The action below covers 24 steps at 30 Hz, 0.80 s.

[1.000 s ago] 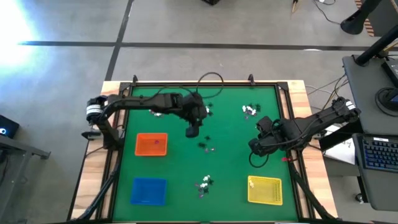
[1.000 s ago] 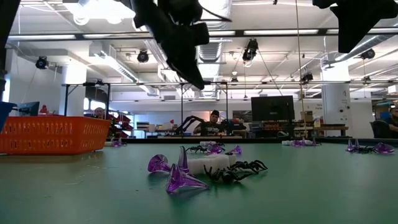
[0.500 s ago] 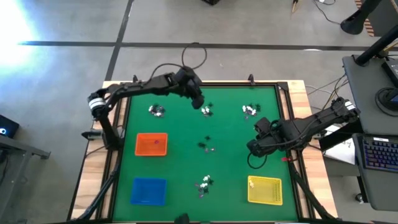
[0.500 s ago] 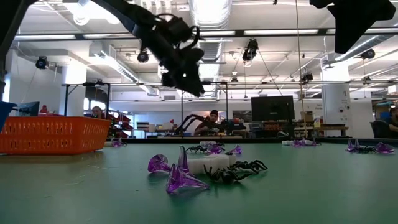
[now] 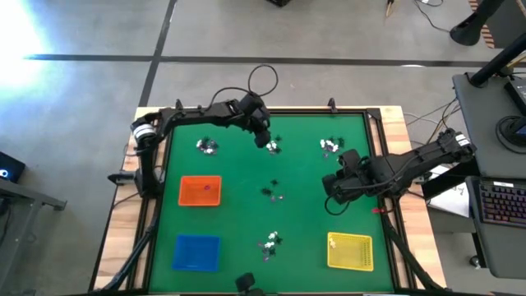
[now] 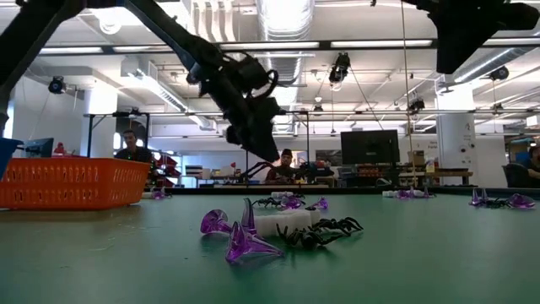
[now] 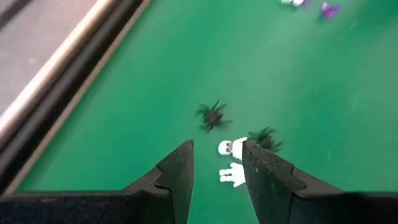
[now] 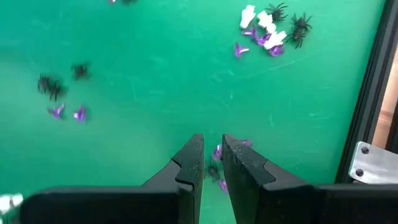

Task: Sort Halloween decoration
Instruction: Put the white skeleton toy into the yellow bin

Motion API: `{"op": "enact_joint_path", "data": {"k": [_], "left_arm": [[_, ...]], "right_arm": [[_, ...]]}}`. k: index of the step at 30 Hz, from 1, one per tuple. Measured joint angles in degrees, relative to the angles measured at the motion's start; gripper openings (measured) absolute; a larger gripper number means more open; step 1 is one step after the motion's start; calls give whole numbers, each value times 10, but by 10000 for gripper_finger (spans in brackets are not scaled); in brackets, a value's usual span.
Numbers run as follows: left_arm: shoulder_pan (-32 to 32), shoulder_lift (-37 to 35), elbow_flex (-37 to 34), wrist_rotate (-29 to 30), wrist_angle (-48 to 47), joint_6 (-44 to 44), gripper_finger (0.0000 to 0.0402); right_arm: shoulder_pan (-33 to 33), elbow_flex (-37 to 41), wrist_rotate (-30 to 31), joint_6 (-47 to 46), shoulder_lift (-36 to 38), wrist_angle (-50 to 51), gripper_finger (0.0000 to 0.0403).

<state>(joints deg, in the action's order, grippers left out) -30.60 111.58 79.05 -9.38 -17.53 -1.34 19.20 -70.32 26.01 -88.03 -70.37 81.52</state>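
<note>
Nothing I can actually read from my end here. No text, labels, brand marks, numbers or signs show up on anything in any of my four camera feeds.

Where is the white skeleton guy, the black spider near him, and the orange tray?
white skeleton [image 7: 232, 163]: left wrist view, on its body, between the left pincer's fingers.
black spider [image 7: 213, 116]: left wrist view, on its body.
orange tray [image 5: 200, 191]: high view, on its bare floor.
</note>
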Motion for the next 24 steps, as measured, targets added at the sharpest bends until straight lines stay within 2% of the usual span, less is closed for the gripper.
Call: {"op": "enact_joint_path", "data": {"k": [3, 7, 16, 19, 24], "left_arm": [[-5, 15, 12, -2, 0, 2, 118], [-6, 45, 62, -15, -21, 8, 118], [-6, 143, 232, -29, -173, 0, 118], [-5, 152, 244, -50, -186, -10, 118], [-5, 153, 240, -52, -185, -11, 118]], "right_arm": [[-4, 0, 1, -19, 0, 0, 52], [-4, 0, 1, -35, 0, 0, 52], [-4, 0, 0, -25, 0, -2, 52], [-4, 0, 0, -15, 0, -1, 52], [-4, 0, -4, -11, 0, 0, 52]]}}
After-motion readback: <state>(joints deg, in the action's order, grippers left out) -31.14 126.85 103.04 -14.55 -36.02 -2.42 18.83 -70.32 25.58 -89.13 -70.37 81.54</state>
